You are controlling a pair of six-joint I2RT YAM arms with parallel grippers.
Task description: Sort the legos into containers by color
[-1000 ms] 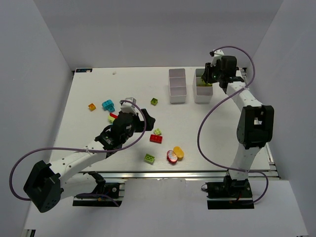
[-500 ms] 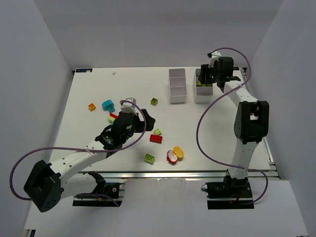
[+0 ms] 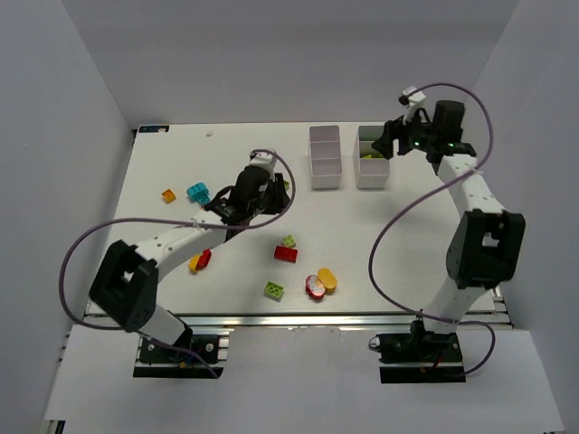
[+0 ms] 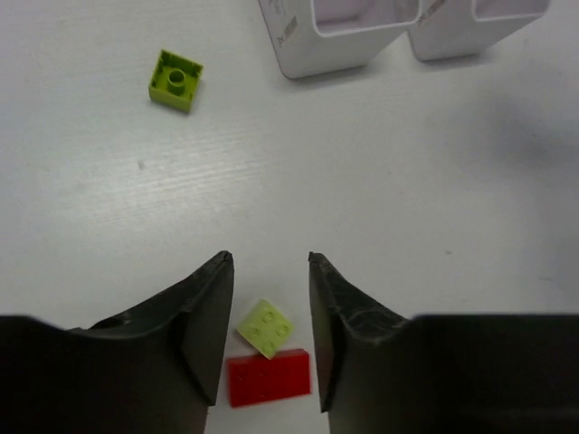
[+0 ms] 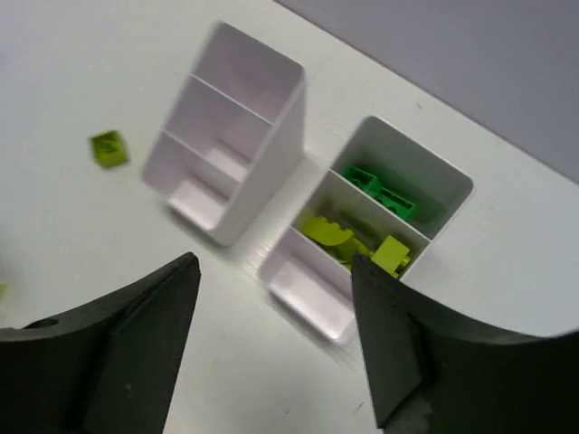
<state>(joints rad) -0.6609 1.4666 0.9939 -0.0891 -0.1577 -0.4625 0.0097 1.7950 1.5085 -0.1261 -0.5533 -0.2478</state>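
My right tool (image 5: 273, 260) hangs wide open and empty over the white bin (image 5: 303, 285) on my right, whose middle compartment holds lime bricks (image 5: 327, 231) and far compartment dark green bricks (image 5: 378, 192), each colour kept to its own square. My left tool (image 4: 270, 259), jaws set narrow but gripping nothing, hovers above the desk (image 4: 407, 181) over a lime brick (image 4: 265, 327) lying just beside a red brick (image 4: 268, 378), but my next pick is probably the lone lime brick nearer the bins.

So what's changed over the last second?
The right pincer opened, leaving its lime brick in the right bin, and pulled back. The left pincer reached out toward the bins, holding nothing. The bins and the front bricks stayed put.
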